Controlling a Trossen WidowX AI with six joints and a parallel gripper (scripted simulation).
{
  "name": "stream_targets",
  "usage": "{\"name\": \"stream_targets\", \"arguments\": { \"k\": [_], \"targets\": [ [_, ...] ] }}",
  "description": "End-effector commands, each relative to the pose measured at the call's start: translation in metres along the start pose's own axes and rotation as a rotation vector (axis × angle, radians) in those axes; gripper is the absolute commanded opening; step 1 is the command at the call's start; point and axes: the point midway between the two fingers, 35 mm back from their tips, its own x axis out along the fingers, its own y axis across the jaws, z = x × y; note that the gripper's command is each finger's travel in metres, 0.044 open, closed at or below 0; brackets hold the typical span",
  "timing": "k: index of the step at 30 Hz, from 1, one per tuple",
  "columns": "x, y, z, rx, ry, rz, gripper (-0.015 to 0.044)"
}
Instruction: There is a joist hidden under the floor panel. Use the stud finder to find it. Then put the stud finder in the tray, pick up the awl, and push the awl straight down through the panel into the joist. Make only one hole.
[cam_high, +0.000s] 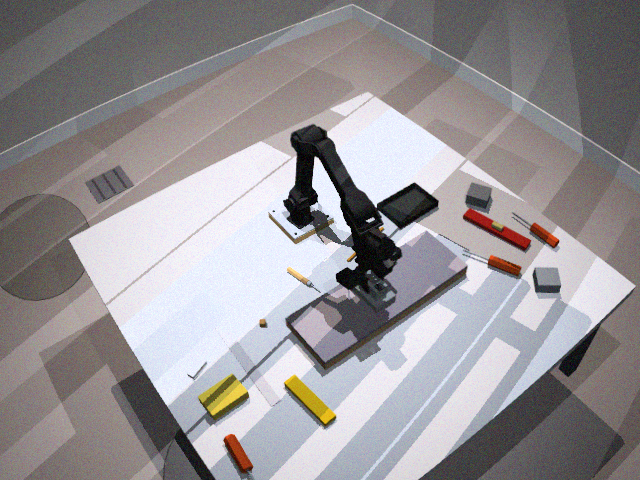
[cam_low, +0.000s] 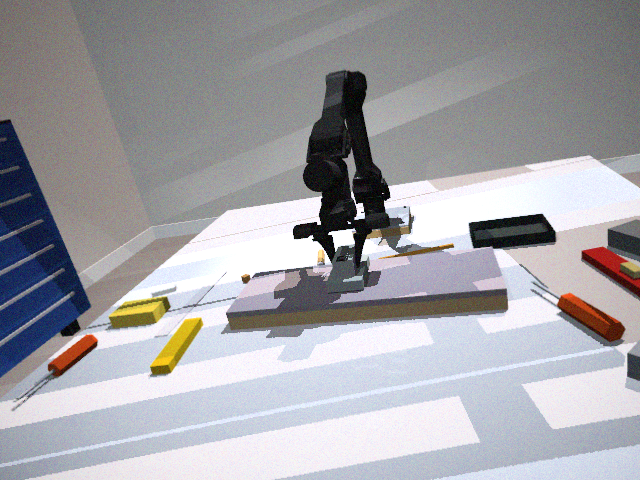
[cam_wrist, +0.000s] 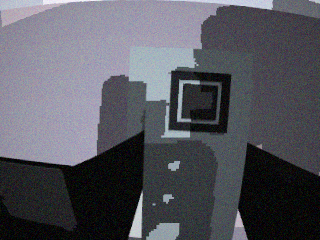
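Observation:
The grey stud finder (cam_high: 381, 298) (cam_low: 347, 279) (cam_wrist: 232, 100) is on or just over the floor panel (cam_high: 429, 253) (cam_low: 439, 277) (cam_wrist: 60, 90), a little left of its middle in the exterior view. Its square display is dark, with no green showing in the wrist view. My gripper (cam_high: 373, 287) (cam_low: 344, 260) (cam_wrist: 187, 140) is shut on the stud finder, one finger at each side. The awl (cam_high: 297, 274) (cam_low: 321, 256) lies on the table behind the panel, its tip toward the panel. The black tray (cam_high: 419, 214) (cam_low: 516, 238) stands beyond the panel and holds nothing that I can see. The joist is hidden.
A pencil (cam_high: 352, 256) (cam_low: 418, 251) lies between arm base and panel. Two yellow blocks (cam_high: 223, 397) (cam_high: 310, 400) and an orange screwdriver (cam_high: 238, 452) are at the left. A red level (cam_high: 480, 223), two orange screwdrivers (cam_high: 544, 235) (cam_high: 504, 265) and two grey blocks (cam_high: 478, 195) (cam_high: 546, 279) are at the right.

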Motion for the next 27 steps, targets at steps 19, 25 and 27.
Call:
{"name": "stream_targets", "arguments": {
  "k": [19, 25, 27],
  "targets": [
    [0.000, -0.035, 0.000, 0.000, 0.001, -0.004, 0.0000],
    [0.000, -0.045, 0.000, 0.000, 0.001, -0.005, 0.0000],
    [0.000, -0.048, 0.000, 0.000, 0.001, -0.005, 0.0000]
  ]
}}
